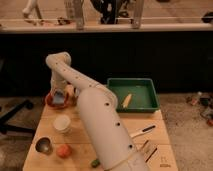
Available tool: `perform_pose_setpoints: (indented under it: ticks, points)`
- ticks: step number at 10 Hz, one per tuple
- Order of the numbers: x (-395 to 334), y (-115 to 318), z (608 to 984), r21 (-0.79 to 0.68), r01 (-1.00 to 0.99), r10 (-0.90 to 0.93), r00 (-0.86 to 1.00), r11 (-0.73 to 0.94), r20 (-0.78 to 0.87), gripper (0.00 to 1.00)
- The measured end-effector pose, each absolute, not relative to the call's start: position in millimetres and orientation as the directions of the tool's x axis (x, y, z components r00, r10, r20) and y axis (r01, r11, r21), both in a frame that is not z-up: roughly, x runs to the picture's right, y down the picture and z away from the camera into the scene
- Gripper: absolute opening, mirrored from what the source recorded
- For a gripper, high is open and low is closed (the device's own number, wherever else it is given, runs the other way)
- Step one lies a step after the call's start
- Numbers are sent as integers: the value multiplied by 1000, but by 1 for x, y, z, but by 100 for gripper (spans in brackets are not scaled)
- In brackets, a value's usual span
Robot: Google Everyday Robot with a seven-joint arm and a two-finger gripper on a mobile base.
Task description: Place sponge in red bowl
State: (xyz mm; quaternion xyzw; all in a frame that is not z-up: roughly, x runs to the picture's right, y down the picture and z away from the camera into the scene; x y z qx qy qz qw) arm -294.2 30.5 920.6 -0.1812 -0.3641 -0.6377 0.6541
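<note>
Gripper (59,93), clamped on the sponge (59,98), hangs over the red bowl (49,102) at the table's (45,114) far corner.

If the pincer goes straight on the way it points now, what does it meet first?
Probably the red bowl: the pincer points down over it, with the sponge at its tip. How high above the bowl it is, I cannot tell.

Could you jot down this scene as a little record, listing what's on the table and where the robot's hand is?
gripper: above the red bowl, far left of the table
sponge: light blue, at the gripper, over the bowl
white cup: nearer than the bowl
metal cup: near left corner
round fruit: right of metal cup
green tray: far right, holding something yellow
</note>
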Motion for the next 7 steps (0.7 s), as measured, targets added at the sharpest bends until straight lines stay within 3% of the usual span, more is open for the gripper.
perform_pose_setpoints:
  ticks: [7]
  points:
    - [-294,30,921,226,967,-703,-78,120,707,73]
